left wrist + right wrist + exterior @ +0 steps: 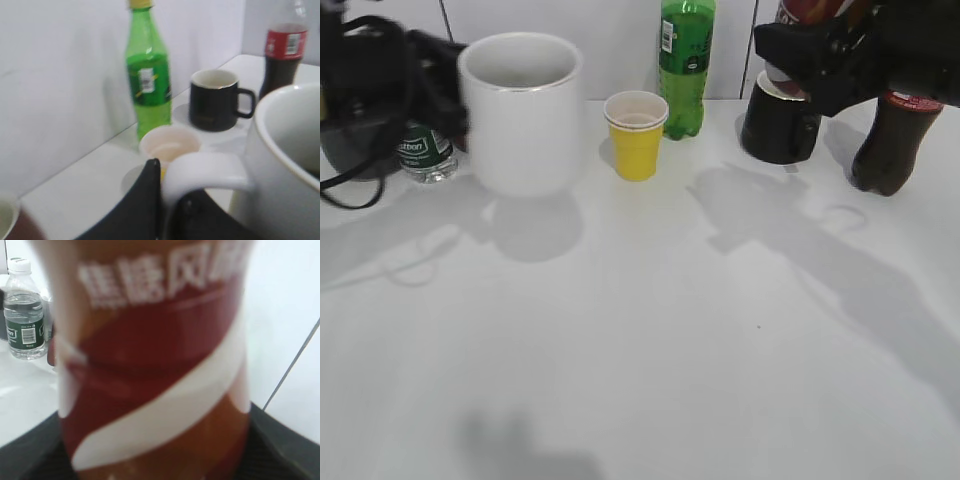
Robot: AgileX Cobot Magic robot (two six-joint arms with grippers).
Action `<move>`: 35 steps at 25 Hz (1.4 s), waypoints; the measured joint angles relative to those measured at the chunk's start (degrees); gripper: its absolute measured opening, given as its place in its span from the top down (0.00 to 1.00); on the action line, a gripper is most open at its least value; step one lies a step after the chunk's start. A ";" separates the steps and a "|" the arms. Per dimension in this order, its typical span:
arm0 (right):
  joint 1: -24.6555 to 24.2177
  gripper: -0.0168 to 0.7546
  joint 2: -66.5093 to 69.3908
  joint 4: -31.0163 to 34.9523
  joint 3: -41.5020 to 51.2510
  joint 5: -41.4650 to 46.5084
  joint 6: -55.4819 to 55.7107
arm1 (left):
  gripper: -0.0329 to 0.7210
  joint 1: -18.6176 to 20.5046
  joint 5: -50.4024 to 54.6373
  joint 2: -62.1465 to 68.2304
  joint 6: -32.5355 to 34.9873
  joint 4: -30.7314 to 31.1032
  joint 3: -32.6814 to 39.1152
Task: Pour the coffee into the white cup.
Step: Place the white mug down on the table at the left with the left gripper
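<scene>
The large white cup is at the back left, and its rim fills the right of the left wrist view. My left gripper is shut on the cup's loop handle; in the exterior view it is the dark blurred arm left of the cup. The brown coffee bottle with white swirls fills the right wrist view. My right gripper is shut round it and holds it in the air at the top right, above the black mug. Only part of the bottle shows there. No pouring liquid shows.
A yellow paper cup and a green bottle stand at the back middle. A dark cola bottle stands right of the black mug. A small water bottle stands behind the left arm. A white wall runs along the back.
</scene>
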 joint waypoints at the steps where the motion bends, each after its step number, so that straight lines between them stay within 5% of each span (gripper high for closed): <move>1: 0.00 0.28 0.00 0.00 0.00 0.00 0.00 | 0.91 1.03 -0.01 -0.80 0.00 -0.26 1.23; 8: 0.00 0.28 0.00 0.00 0.00 0.00 0.07 | 0.91 6.69 0.01 -3.83 4.54 -7.65 9.92; 21: 0.00 0.28 0.00 0.08 0.00 -0.05 0.11 | 0.91 7.46 -7.36 -3.76 32.34 -44.25 25.10; 35: 0.00 0.28 0.00 0.13 0.00 -0.34 0.14 | 0.91 7.46 -20.58 11.97 35.78 -55.12 25.73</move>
